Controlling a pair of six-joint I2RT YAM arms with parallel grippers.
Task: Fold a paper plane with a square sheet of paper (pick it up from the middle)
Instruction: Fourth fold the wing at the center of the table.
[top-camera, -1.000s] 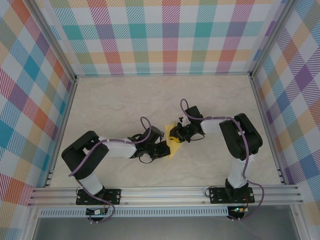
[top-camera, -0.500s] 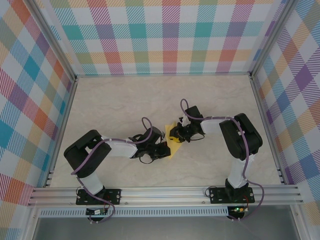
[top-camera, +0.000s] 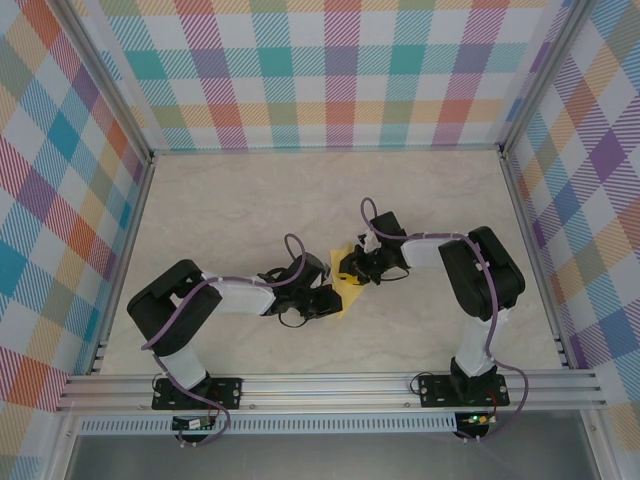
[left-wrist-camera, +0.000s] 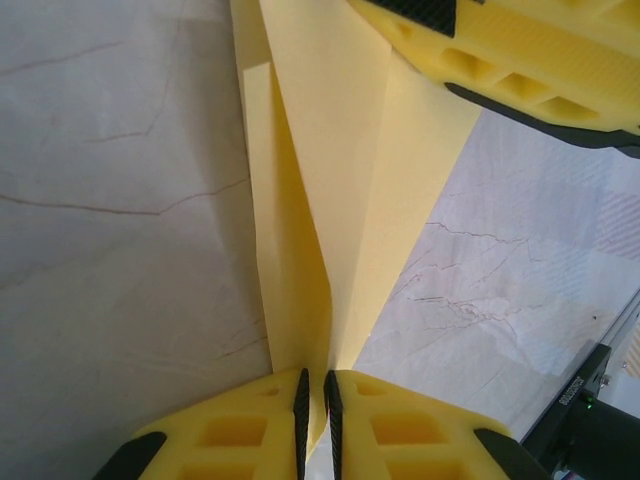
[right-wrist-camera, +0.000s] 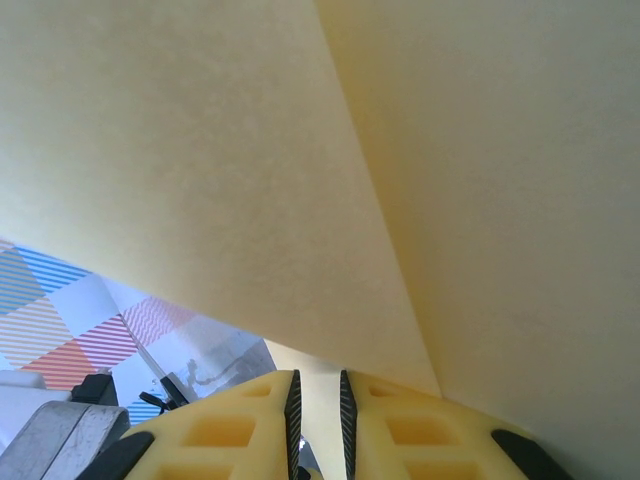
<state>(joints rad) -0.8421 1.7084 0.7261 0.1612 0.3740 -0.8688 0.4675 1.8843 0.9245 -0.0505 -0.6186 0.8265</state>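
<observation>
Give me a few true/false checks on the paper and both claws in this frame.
1. The yellow paper has folds in it. True.
2. The left claw stands wide open, clear of the paper. False: its jaws are nearly together, with the paper's edge pinched between them.
3. The right claw is slightly open. True.
4. The paper lies in the far left corner of the table. False: it is near the table's middle, between the two claws.
</observation>
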